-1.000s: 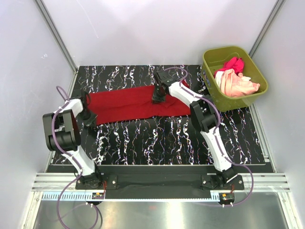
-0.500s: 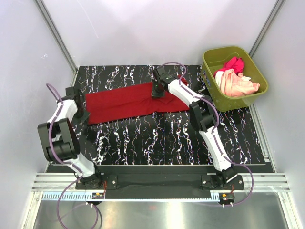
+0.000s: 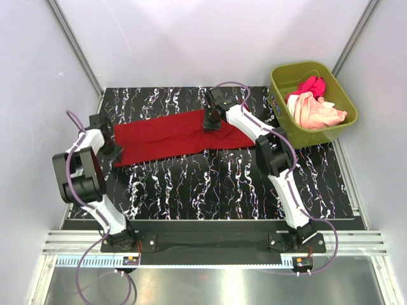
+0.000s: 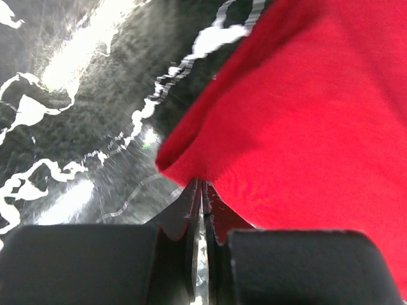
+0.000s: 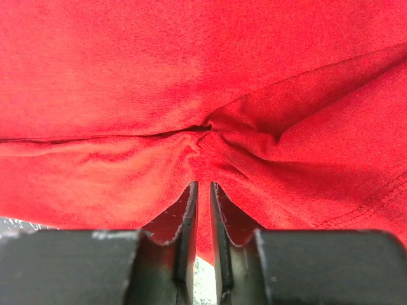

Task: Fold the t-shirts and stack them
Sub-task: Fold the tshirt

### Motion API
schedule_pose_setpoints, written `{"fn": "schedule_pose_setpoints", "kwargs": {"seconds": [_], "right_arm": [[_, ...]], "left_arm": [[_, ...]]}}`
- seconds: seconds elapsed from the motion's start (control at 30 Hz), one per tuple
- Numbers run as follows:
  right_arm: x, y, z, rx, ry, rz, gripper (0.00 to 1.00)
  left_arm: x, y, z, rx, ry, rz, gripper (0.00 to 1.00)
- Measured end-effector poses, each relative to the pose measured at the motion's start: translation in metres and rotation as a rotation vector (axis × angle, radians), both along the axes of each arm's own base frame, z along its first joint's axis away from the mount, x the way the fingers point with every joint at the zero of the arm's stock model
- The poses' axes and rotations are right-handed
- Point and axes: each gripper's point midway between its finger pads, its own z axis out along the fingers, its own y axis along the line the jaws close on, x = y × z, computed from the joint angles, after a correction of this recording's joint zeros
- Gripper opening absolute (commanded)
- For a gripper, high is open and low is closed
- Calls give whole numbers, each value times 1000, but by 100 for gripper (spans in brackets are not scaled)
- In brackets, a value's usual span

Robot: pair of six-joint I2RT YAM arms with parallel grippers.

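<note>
Three t-shirts: one deep red t-shirt (image 3: pixel 172 136), one magenta-pink t-shirt (image 3: pixel 311 84), one pale peach t-shirt (image 3: pixel 316 112). One olive-green tub (image 3: pixel 311 135). One bench (image 3: pixel 222 184). Two hands: left hand (image 3: pixel 116 154), right hand (image 3: pixel 212 124).

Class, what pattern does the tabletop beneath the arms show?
The tabletop is black with white marble-like veins around the deep red t-shirt; best in the top external view.

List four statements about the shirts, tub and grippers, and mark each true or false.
1. The red shirt lies spread on the table. True.
2. The tub is empty. False: it holds a pink shirt and a peach shirt.
3. The right gripper is over the red shirt. True.
4. The left gripper is at the tub. False: it is at the red shirt's left end.
</note>
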Motion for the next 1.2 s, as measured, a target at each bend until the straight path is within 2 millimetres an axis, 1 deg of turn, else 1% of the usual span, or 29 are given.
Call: {"fn": "schedule_pose_setpoints", "kwargs": {"seconds": [0.1,0.17,0.37,0.43,0.57,0.6,0.73,0.8,0.87,0.93,0.97,1.03,1.13,1.2], "right_arm": [[0,0,0,0,1,-1,15],[0,0,0,1,0,-2,12],[1,1,-2,2,1,-3,12],[4,3,-5,6,-6,-4,12],[10,5,-17,0,-6,-5,14],[13,6,-20,-1,-9,-6,14],[22,11,-29,-1,-19,-5,17],[28,15,-27,8,-34,-4,17],[32,17,-25,14,-45,-3,17],[32,17,-24,15,-48,-2,19],[32,17,-24,15,-48,-2,21],[32,17,-24,17,-46,-3,24],[31,17,-25,18,-42,-5,25],[26,15,-25,15,-25,-4,27]], "left_arm": [[-8,5,-15,-16,47,22,5],[-14,9,-19,-17,61,36,5],[-36,15,-25,-4,97,74,4],[-39,18,-25,-2,102,86,4],[-42,24,-25,1,105,109,2],[-43,26,-25,2,107,116,0],[-49,33,-23,14,110,134,0],[-55,31,-19,15,101,135,2],[-57,29,-10,14,72,133,9],[-51,27,5,17,18,122,13],[-46,26,12,13,-7,112,18],[-27,24,26,6,-65,87,20],[3,18,39,-10,-121,40,20],[21,16,38,-20,-139,15,19]]}}
